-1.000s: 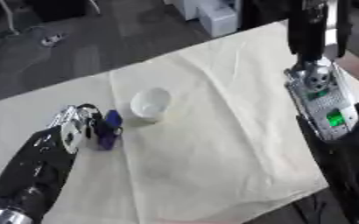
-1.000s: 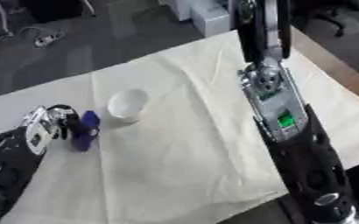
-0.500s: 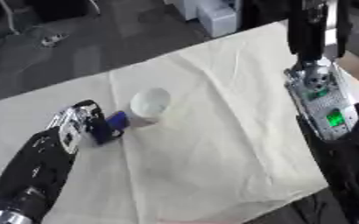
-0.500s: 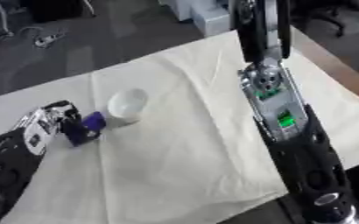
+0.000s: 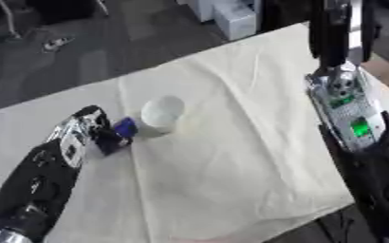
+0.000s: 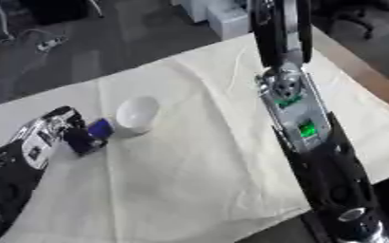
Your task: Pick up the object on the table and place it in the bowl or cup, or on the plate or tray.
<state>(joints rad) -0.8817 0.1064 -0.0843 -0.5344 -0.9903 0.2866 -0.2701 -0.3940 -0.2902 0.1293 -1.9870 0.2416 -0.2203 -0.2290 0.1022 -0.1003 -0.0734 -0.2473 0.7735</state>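
Left eye view: left hand (image 5: 80, 136) low at the left of the cloth-covered counter (image 5: 256, 142), fingers curled round a small blue object (image 5: 124, 127). Object held just off the cloth, at the fingertips' far-right side. White cup (image 5: 161, 114) upright, just beside the blue object on its right and slightly farther away, nearly touching. Coming move judged a short carry right and away, then up over the rim; the cup's open mouth faced upward. Right arm well apart along the right edge, its hand open.

Right eye view: same layout from a shifted angle. Blue object pinched at the left hand's tip, cup immediately to its right, a sliver of cloth between them. Left hand plainly the nearer; right arm far across the counter.
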